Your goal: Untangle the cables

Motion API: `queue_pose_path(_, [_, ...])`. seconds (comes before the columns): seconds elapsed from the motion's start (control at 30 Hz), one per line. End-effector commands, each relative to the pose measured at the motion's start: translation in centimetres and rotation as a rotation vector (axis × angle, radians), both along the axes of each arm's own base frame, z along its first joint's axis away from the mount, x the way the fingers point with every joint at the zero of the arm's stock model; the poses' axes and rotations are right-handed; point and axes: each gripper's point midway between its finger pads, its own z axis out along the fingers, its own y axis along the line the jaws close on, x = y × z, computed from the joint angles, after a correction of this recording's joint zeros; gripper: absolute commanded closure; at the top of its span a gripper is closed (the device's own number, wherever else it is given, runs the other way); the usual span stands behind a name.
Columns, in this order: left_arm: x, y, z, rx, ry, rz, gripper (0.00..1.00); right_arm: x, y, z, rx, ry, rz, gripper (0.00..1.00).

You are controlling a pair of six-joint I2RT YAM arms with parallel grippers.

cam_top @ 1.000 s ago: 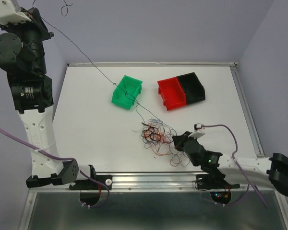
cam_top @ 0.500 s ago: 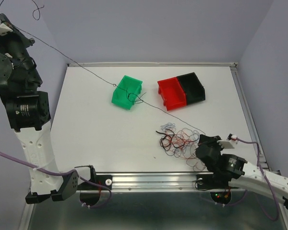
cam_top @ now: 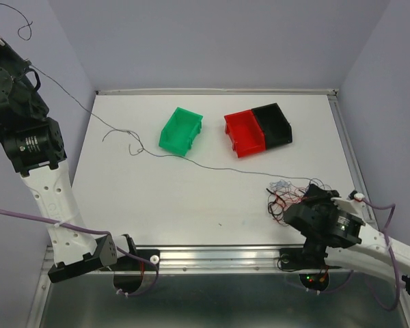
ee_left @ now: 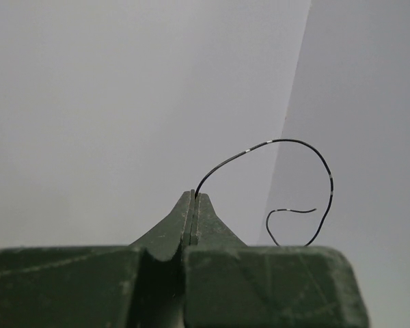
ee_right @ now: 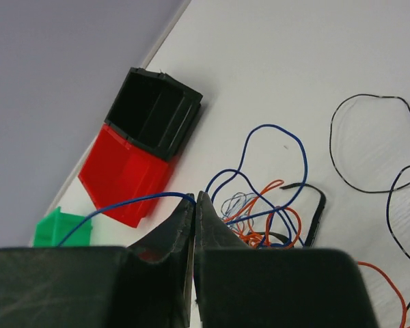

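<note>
While the left arm is raised at far left, the left gripper (ee_left: pixel 193 196) is clenched on 1 black wire (cam_top: pixel 191 162), its free end curling above the tips, the rest sloping down onto the table (cam_top: pixel 143 198) just beside the green bin (cam_top: pixel 181 131). The wire runs right, apart from the red bin (cam_top: pixel 244 134) and black bin (cam_top: pixel 273 123), into the tangle of cables (cam_top: pixel 285 198) near the table's right edge. The right gripper (ee_right: pixel 195 198) is pinched shut on 1 blue wire (ee_right: pixel 123 203) among orange and black loops.
</note>
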Motion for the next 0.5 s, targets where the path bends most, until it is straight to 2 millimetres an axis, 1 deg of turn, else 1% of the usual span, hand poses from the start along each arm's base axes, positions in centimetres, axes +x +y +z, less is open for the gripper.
queue_pose_path(0.0, [0.0,-1.7,2.0,0.094,-0.033,-0.087,1.00,1.2,0.6,3.4,-0.181,-0.040,-0.041,0.99])
queue_pose_path(0.03, [0.0,-2.5,2.2,0.121,-0.034,-0.125,1.00,1.9,1.8,4.1,-0.252,-0.017,-0.038,0.99])
queue_pose_path(0.07, [0.8,-3.3,1.6,0.139,-0.012,-0.175,1.00,2.2,2.3,4.7,-0.288,-0.010,-0.040,0.99])
queue_pose_path(0.1, [1.0,-3.7,1.4,0.129,-0.016,-0.206,1.00,2.7,2.8,5.4,-0.348,-0.009,-0.046,0.99])
queue_pose_path(0.13, [1.5,-4.5,1.2,0.146,-0.005,-0.247,1.00,3.4,4.0,6.3,-0.407,0.008,-0.047,0.99])
queue_pose_path(0.17, [1.6,-4.6,1.0,0.142,-0.005,-0.260,1.00,3.8,4.5,6.5,-0.434,0.011,-0.055,0.99])
queue_pose_path(0.2, [2.0,-5.2,0.9,0.151,0.000,-0.294,1.00,4.2,4.7,6.8,-0.455,0.023,-0.066,0.99])
queue_pose_path(0.23, [2.4,-5.4,0.7,0.148,0.004,-0.311,1.00,4.7,4.4,7.2,-0.470,0.034,-0.105,0.99])
queue_pose_path(0.27, [2.7,-5.6,0.5,0.145,0.008,-0.324,1.00,5.2,4.6,7.8,-0.481,0.037,-0.123,0.99])
queue_pose_path(0.33, [3.4,-5.6,0.1,0.144,0.021,-0.330,1.00,6.4,3.6,7.5,-0.539,0.096,-0.203,0.99])
queue_pose_path(0.37, [3.4,-5.2,0.3,0.141,0.016,-0.308,1.00,7.0,3.4,7.4,-0.562,0.128,-0.232,0.99])
queue_pose_path(0.4, [3.5,-4.8,0.5,0.140,0.016,-0.288,1.00,7.5,1.7,7.0,-0.566,0.174,-0.300,0.99])
queue_pose_path(0.43, [3.8,-4.6,0.3,0.136,0.021,-0.284,1.00,7.7,1.0,6.9,-0.568,0.193,-0.328,0.99])
queue_pose_path(0.47, [3.4,-3.5,0.4,0.118,0.017,-0.219,1.00,7.9,0.5,6.7,-0.577,0.215,-0.351,0.99])
